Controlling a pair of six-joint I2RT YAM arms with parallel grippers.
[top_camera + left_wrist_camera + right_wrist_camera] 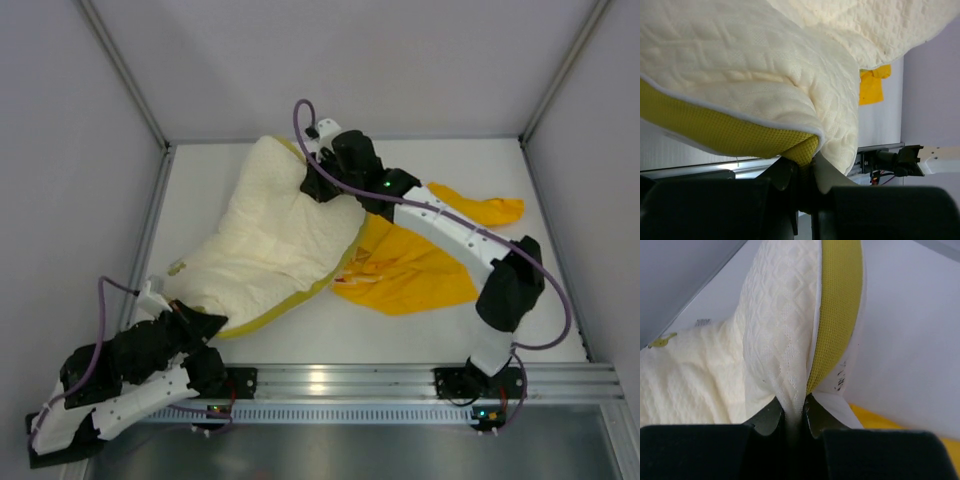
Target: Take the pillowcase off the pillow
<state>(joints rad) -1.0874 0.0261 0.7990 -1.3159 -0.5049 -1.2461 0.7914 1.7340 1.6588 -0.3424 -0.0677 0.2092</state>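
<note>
The left tool (807, 165) is clenched on the pillow (270, 240) at its 7 o'clock corner. In the left wrist view its dark fingers (782, 172) pinch both the cream quilted face and the yellow mesh band (715, 130) that runs along the cushion's side. The right tool (792, 415) is likewise clamped on the pillow, at the far corner toward 12 o'clock in the overhead view. A fold of dimpled cream fabric is squeezed between its jaws, with the mesh band rising just beside it at 1 o'clock in the right wrist view. Held at both ends, the pillow stretches diagonally over the left half of the white tabletop (300, 335), from 7 o'clock up to 12 o'clock, its middle creased and puffy. A small yellowish mark (178, 267) shows near the corner the left tool grips. The pillowcase (420, 265) is off the pillow and lies crumpled on the tabletop at the pillow's 3 o'clock, its near edge just beside the cushion's right side. One loose end trails away toward 2 o'clock. The right arm (450, 225) crosses above the yellow cloth, reaching from its base at 5 o'clock toward the far corner of the pillow. A metal rail (350, 378) runs along the near edge at 6 o'clock, and pale walls (60, 150) close in the other three sides.
</note>
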